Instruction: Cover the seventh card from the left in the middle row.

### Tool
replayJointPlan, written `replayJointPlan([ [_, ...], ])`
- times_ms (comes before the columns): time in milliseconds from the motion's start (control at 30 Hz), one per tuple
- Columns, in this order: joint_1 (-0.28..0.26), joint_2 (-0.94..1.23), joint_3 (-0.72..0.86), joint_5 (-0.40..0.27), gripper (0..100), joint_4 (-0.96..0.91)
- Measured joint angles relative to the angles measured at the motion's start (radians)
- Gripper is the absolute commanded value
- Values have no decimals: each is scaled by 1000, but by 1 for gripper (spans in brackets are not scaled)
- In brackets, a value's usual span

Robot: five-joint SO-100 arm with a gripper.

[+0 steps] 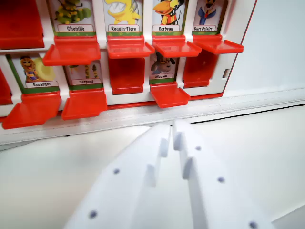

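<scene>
Wrist view: the claw (172,128) is seen low in frame, white printed fingers nearly together, only a narrow slit between the tips, nothing gripped. It hovers over the white table (267,157), just short of the game board (238,28), which stands along the table's far edge.

Two rows of the board are in frame. Upper row labels read "Chenille", "Requin-Tigre", "Corbeau", "Ours Polaire". Lower row reads "Escargot", "Serpent", then a covered slot, then "Mouton", then another covered slot at the board's right end. Which row is the middle one cannot be confirmed from this crop, nor can the count from the left.

Most likely target: the Mouton card (161,67), uncovered, directly ahead of the claw tips. Its red flap (169,94) lies folded down and forward toward the near edge of the table.

Handling judgement: the flap looks like thin rigid plastic on a hinge, light, smooth and probably slippery. No grip is needed; it should be pushed up from under its front lip with the near-closed tips until it stands over the card. Too much force could shift or tip the board. The neighbouring Serpent flap (85,102) is well clear of that path.
</scene>
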Motion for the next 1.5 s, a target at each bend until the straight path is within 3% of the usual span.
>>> replayJointPlan([
  [367,38,-305,-44,-28,0,-202],
  [1100,49,-497,-299,-2,0,-210],
  [1500,26,-604,-469,17,0,-210],
])
